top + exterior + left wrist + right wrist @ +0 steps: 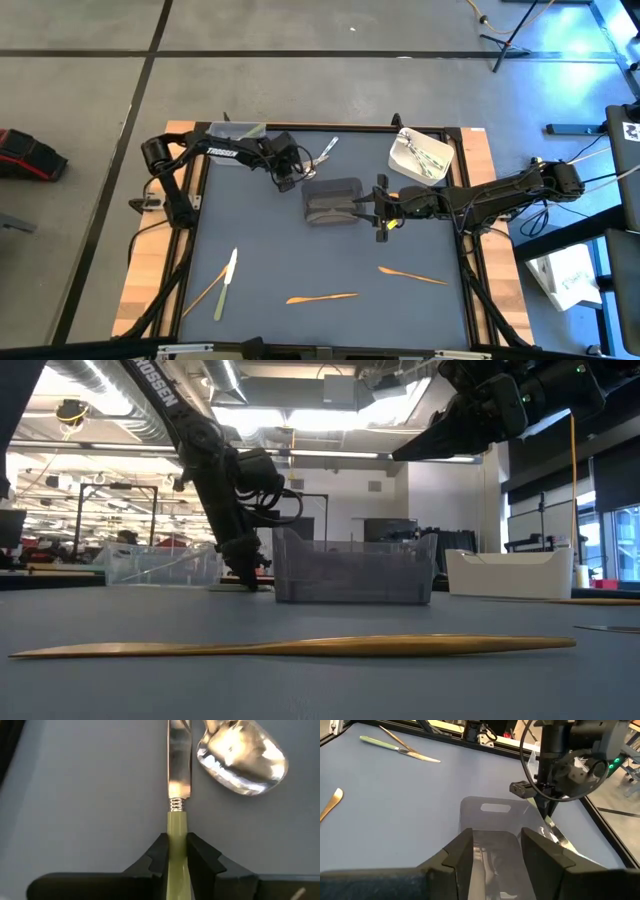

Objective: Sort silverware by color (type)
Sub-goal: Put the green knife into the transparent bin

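Olive-green knife handle (177,845) sits pinched btwn left gripper (176,856) fingers on counter (300,255) beside silver spoon (242,760); thin hold could twist/slip on lift; right gripper (495,851) fingers wide, empty.

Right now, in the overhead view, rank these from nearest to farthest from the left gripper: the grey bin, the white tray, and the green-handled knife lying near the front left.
Measured from the left gripper, at the table's back left:
1. Grey bin, beside it at the table's middle.
2. Green-handled knife, front left.
3. White tray, back right.
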You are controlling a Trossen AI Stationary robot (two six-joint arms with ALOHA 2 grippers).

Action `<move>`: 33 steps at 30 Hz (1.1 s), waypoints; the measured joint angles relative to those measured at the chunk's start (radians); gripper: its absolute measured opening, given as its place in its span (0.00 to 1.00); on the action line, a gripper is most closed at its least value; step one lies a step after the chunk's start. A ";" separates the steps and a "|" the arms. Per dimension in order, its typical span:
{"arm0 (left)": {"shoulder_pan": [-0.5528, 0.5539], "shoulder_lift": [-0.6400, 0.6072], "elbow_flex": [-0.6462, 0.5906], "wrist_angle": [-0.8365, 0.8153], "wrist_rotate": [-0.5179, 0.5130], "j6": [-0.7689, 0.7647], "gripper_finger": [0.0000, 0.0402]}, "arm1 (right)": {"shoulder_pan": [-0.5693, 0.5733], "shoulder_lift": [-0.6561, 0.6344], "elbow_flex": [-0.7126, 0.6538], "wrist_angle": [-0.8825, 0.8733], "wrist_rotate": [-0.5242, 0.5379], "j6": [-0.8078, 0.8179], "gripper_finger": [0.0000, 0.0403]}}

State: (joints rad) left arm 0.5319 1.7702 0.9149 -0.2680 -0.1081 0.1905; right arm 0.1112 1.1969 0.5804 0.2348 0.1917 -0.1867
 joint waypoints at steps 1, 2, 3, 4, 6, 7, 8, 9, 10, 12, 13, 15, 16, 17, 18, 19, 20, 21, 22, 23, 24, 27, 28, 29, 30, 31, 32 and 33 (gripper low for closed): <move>-0.007 -0.012 -0.001 -0.009 -0.022 -0.002 0.11 | 0.000 0.000 0.000 0.000 0.000 0.000 0.38; -0.016 -0.022 -0.001 -0.014 -0.046 -0.004 0.11 | 0.000 0.000 0.000 0.000 0.000 0.000 0.38; -0.026 -0.036 -0.001 -0.030 -0.079 -0.005 0.11 | 0.000 0.000 0.000 0.000 0.000 0.000 0.38; -0.033 -0.048 -0.003 -0.052 -0.104 -0.005 0.11 | 0.000 0.000 0.000 0.000 0.000 0.000 0.38; -0.049 -0.080 -0.004 -0.075 -0.153 -0.006 0.11 | 0.000 0.000 0.000 0.000 0.000 0.000 0.38; -0.055 -0.096 -0.003 -0.084 -0.172 -0.007 0.11 | 0.000 0.000 0.000 0.000 0.000 0.000 0.38; -0.061 -0.113 -0.002 -0.094 -0.183 -0.011 0.11 | 0.000 0.000 0.000 0.000 0.000 0.000 0.38; -0.065 -0.127 -0.002 -0.105 -0.187 -0.019 0.11 | 0.000 0.000 0.000 0.000 0.000 0.000 0.38; -0.068 -0.138 -0.002 -0.114 -0.189 -0.022 0.11 | 0.000 0.000 0.000 0.000 0.001 0.000 0.38; -0.075 -0.166 -0.002 -0.121 -0.189 -0.026 0.11 | 0.000 0.000 0.000 0.000 0.001 0.000 0.38; -0.078 -0.178 -0.002 -0.118 -0.189 -0.028 0.11 | 0.000 0.000 0.000 0.000 0.001 0.001 0.38; -0.080 -0.191 -0.001 -0.119 -0.167 -0.049 0.11 | 0.000 0.000 0.000 0.000 0.001 0.001 0.38; -0.079 -0.193 -0.001 -0.120 -0.138 -0.063 0.11 | 0.000 0.000 0.000 0.001 0.001 0.001 0.38; -0.076 -0.193 -0.001 -0.120 -0.102 -0.075 0.12 | 0.000 0.000 0.000 0.001 0.001 0.001 0.38; -0.073 -0.193 -0.001 -0.121 -0.070 -0.082 0.12 | 0.000 0.000 0.000 0.001 0.001 0.001 0.38; -0.071 -0.192 -0.002 -0.121 -0.039 -0.089 0.12 | 0.000 0.000 0.000 0.001 0.001 0.001 0.38; -0.069 -0.186 -0.005 -0.120 -0.019 -0.105 0.12 | 0.000 0.000 0.000 0.001 0.001 0.001 0.38; -0.069 -0.179 -0.009 -0.120 -0.003 -0.119 0.12 | 0.000 0.000 0.000 0.001 0.002 0.002 0.38; -0.069 -0.171 -0.017 -0.120 0.009 -0.138 0.12 | 0.000 0.000 0.000 0.001 0.001 0.002 0.38; -0.069 -0.162 -0.023 -0.121 0.014 -0.156 0.12 | 0.000 0.000 0.000 0.001 0.001 0.002 0.38; -0.071 -0.152 -0.026 -0.120 0.015 -0.162 0.12 | 0.000 0.000 0.000 0.001 0.001 0.002 0.38; -0.077 -0.128 -0.029 -0.113 0.019 -0.164 0.14 | 0.000 0.000 0.000 0.002 0.002 0.002 0.38; -0.077 -0.123 -0.030 -0.109 0.023 -0.165 0.15 | 0.000 0.000 0.000 0.002 0.002 0.002 0.38; -0.077 -0.120 -0.030 -0.102 0.031 -0.166 0.16 | 0.000 0.000 0.000 0.002 0.002 0.002 0.38; -0.077 -0.119 -0.030 -0.092 0.046 -0.167 0.18 | 0.000 0.000 0.000 0.003 0.002 0.002 0.38; -0.077 -0.120 -0.030 -0.079 0.075 -0.171 0.20 | 0.000 0.000 0.000 0.003 0.003 0.000 0.38; -0.077 -0.120 -0.030 -0.068 0.096 -0.173 0.23 | 0.000 0.000 0.000 0.003 0.003 0.000 0.38; -0.077 -0.120 -0.030 -0.064 0.103 -0.173 0.25 | 0.000 0.000 0.000 0.003 0.002 0.000 0.38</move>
State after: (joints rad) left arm 0.4549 1.6505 0.8852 -0.3316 -0.0052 0.0171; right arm 0.1112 1.1969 0.5804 0.2377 0.1938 -0.1867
